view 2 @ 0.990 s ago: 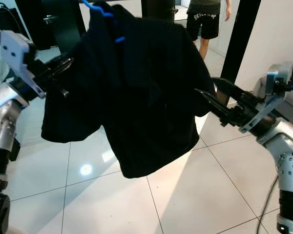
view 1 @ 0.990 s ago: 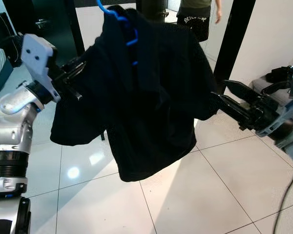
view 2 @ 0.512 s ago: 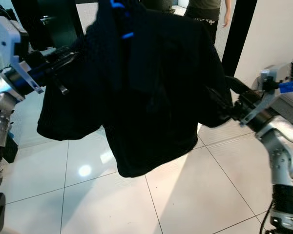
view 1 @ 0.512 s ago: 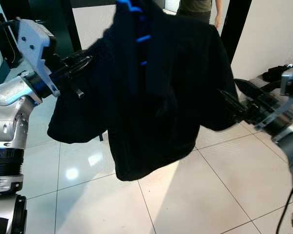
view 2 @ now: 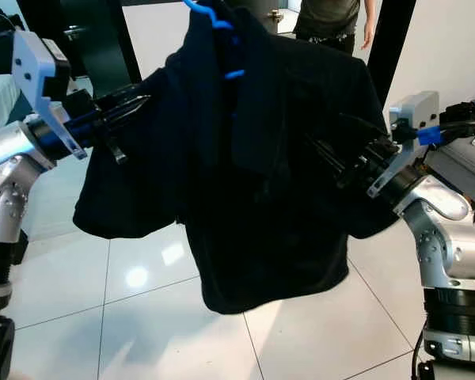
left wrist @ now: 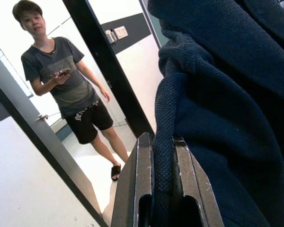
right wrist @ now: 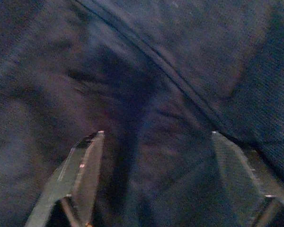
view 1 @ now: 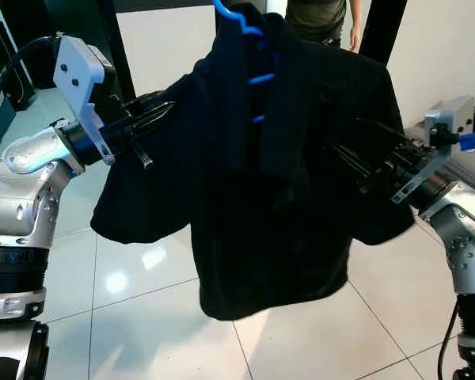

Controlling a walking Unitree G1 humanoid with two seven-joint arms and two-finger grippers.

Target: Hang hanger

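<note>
A dark navy polo shirt point(view 1: 285, 206) hangs on a blue hanger point(view 1: 252, 33) held up in front of me; the hook runs out of the top of the eye views. My left gripper point(view 1: 166, 111) is shut on a fold of the shirt's shoulder, and the left wrist view shows the cloth pinched between its fingers point(left wrist: 141, 156). From the other side my right gripper point(view 1: 344, 150) reaches in against the shirt's far sleeve. It is open, with the dark cloth lying across the wide gap between its fingertips point(right wrist: 92, 142).
A person point(view 1: 321, 20) in a grey shirt and black shorts stands in the doorway behind the shirt, also seen as the person point(left wrist: 68, 80) holding a phone. Black door posts point(view 1: 376, 32) stand at the back. Glossy white floor tiles point(view 1: 142, 317) lie below.
The shirt and hanger have shifted to the right. My right gripper has pushed further in against the shirt's sleeve, its wrist turned. The left gripper keeps its hold.
</note>
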